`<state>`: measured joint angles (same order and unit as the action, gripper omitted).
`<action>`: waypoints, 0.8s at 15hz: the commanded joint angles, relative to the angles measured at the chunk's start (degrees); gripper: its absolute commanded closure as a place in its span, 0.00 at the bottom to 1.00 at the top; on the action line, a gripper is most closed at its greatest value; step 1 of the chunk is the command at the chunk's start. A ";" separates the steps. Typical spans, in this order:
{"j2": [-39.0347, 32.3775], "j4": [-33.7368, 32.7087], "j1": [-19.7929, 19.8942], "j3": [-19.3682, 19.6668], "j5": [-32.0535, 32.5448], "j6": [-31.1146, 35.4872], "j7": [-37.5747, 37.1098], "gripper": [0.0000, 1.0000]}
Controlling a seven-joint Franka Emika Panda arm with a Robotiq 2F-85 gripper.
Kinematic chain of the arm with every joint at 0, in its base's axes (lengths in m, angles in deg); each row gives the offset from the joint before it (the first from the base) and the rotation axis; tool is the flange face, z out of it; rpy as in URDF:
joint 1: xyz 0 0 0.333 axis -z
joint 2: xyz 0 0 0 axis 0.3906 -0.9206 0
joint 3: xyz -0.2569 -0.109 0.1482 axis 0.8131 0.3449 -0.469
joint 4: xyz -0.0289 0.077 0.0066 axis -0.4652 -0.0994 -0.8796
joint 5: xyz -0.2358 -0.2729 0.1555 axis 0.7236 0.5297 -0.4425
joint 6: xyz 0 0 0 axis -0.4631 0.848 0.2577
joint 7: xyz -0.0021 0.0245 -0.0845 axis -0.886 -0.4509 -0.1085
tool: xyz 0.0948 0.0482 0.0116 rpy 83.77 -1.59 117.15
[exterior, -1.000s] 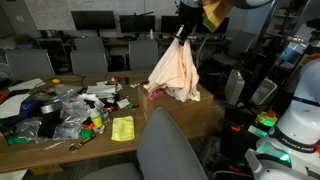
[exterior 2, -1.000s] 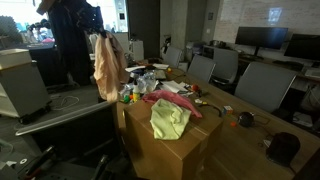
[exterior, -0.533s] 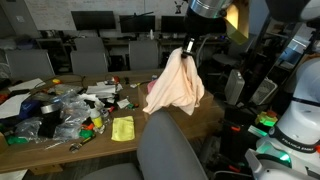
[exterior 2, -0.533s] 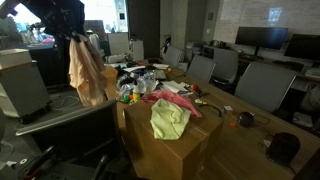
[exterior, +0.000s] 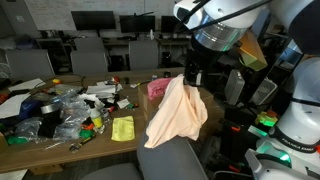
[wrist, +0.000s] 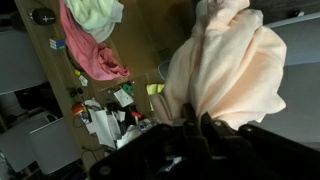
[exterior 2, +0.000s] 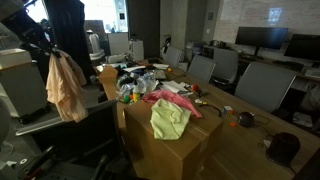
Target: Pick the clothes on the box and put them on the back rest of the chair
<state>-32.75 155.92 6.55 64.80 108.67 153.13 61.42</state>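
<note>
wrist view shows the gripper (wrist: 190, 140) only as a dark blur along the bottom edge. its fingers are hard to separate, yet the peach cloth (wrist: 228, 62) bunches up into them and hangs from them, so the claw is pinched on that cloth. in an exterior view the arm (exterior: 225, 30) is cut off by the top edge and the gathered cloth covers the fingertips. the cloth dangles in the air, clear of the box, with its lower edge at the top of the grey back rest of the chair (exterior: 168, 158); whether the two touch cannot be told. only the upper part of that chair is in frame. in an exterior view the cloth (exterior 2: 65, 88) hangs against a dark backdrop, and the gripper above it is lost in shadow

the box (exterior 2: 165, 150) is plain brown cardboard. a green cloth (exterior 2: 170, 118) lies flat on its top, and a pink cloth (exterior 2: 168, 98) lies just behind it, the two touching. on the table beyond the box sits a heap of clutter (exterior: 60, 110), bags and small bits too jumbled to name

the room is an office: grey chairs (exterior 2: 262, 85) stand round the tables and dark monitors (exterior: 95, 19) line the far wall
</note>
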 commanded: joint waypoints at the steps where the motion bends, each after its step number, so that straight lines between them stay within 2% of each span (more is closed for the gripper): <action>1: -2.72 -0.27 -0.35 -1.75 -0.35 1.02 1.86 0.98; 5: -5.71 -0.98 -0.45 -3.29 0.09 1.84 1.11 0.98; 12: -12.84 -2.91 -0.21 -2.85 -5.07 6.09 -0.43 0.98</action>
<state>-41.66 155.76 6.15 61.65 106.20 158.16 61.74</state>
